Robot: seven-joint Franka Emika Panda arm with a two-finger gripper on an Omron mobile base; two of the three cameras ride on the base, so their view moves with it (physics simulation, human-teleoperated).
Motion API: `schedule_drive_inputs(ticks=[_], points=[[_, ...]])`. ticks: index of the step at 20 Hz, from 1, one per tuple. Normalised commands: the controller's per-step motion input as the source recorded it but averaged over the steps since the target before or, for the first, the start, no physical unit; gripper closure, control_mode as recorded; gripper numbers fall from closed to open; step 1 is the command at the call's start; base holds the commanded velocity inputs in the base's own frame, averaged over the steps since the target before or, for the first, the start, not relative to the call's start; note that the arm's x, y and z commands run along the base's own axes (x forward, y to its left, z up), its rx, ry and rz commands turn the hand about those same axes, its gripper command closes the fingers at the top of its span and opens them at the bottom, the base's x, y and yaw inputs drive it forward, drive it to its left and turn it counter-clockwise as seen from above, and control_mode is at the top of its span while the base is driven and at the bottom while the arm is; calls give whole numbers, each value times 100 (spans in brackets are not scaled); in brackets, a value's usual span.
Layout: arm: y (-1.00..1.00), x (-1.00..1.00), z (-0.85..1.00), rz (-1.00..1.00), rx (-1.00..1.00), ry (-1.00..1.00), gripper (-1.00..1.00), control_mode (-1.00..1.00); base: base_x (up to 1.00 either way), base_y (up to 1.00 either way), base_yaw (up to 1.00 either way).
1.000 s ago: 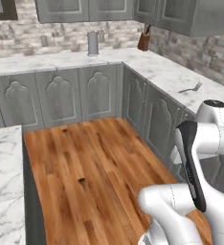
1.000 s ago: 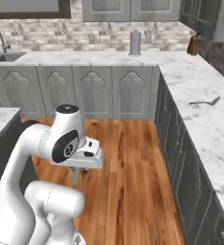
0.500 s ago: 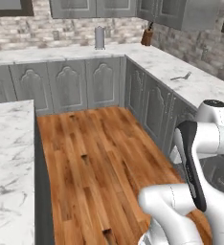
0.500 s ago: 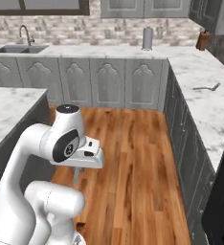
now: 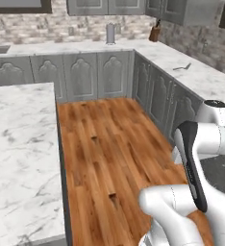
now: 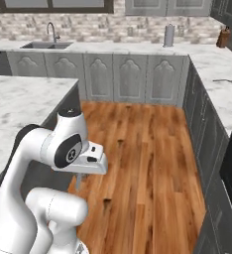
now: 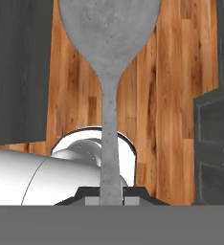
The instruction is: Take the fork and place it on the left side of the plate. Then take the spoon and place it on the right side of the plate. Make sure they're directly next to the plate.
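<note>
The pincer (image 7: 111,198) is clenched on the spoon (image 7: 109,57), its 2 dark fingertips (image 7: 92,195) pressing the thin handle from either side at the bottom of the hand view. From there the handle runs straight up to the oval bowl, which spreads wide across the top of that view (grey and faintly speckled). Behind the spoon lies the wooden floor (image 7: 171,95), with dark cabinet fronts along both edges.

In the right base view the arm (image 6: 68,146) is folded low over the floor, its hand near the corner of the marble island desk (image 6: 24,99). A small slim grey utensil (image 6: 226,79) lies on the far right desk (image 6: 212,62); I cannot tell from here whether it is the fork. The left base view shows the same utensil (image 5: 182,67) on that desk, well apart from the arm. A grey canister (image 5: 110,33) and a brown knife block (image 5: 155,33) stand along the back desk, and a sink with a tap (image 6: 51,34) sits to the left.
</note>
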Motion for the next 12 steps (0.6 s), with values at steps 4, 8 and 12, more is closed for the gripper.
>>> schedule_drive_inputs(ticks=[4, 8, 12], points=[[0, 0, 0, 0, 0, 0, 100, 100, -100, 44, 11], [0, 0, 0, 0, 0, 0, 100, 100, -100, 59, 4], [0, 0, 0, 0, 0, 0, 100, 100, -58, 94, 0]])
